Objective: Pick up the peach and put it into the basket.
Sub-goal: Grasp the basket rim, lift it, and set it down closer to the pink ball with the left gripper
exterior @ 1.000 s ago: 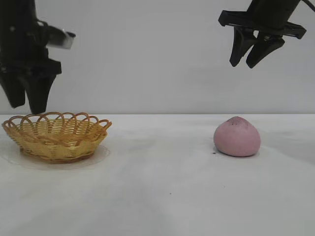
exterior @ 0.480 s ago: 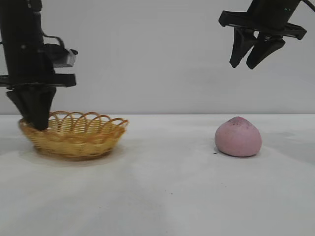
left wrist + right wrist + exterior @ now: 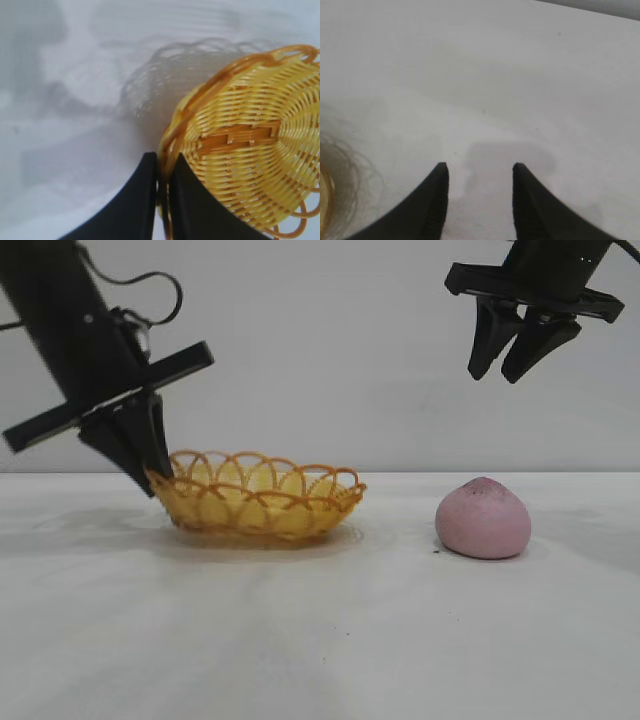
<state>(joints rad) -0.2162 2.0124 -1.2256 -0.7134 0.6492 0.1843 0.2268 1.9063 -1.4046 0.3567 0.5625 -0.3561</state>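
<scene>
Peach on tabletop, below open right end effector. Left end effector pinches tilted basket rim, well apart from peach. Risk: thin rim slips out, basket drops or tips.

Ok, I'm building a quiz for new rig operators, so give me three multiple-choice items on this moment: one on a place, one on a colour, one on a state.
1. Where is the peach?
A. in the basket
B. on the table, apart from the basket
C. in the right gripper

2. What colour is the basket weave?
A. yellow
B. blue
C. black

3. How does the left gripper stand?
A. open, high above the table
B. shut on the peach
C. shut on the basket's rim

Answers:
1 B: the peach sits on the table, with a gap to the basket.
2 A: the left wrist view shows yellow strands.
3 C: its fingers pinch the rim, while the right gripper hangs open above the peach.
</scene>
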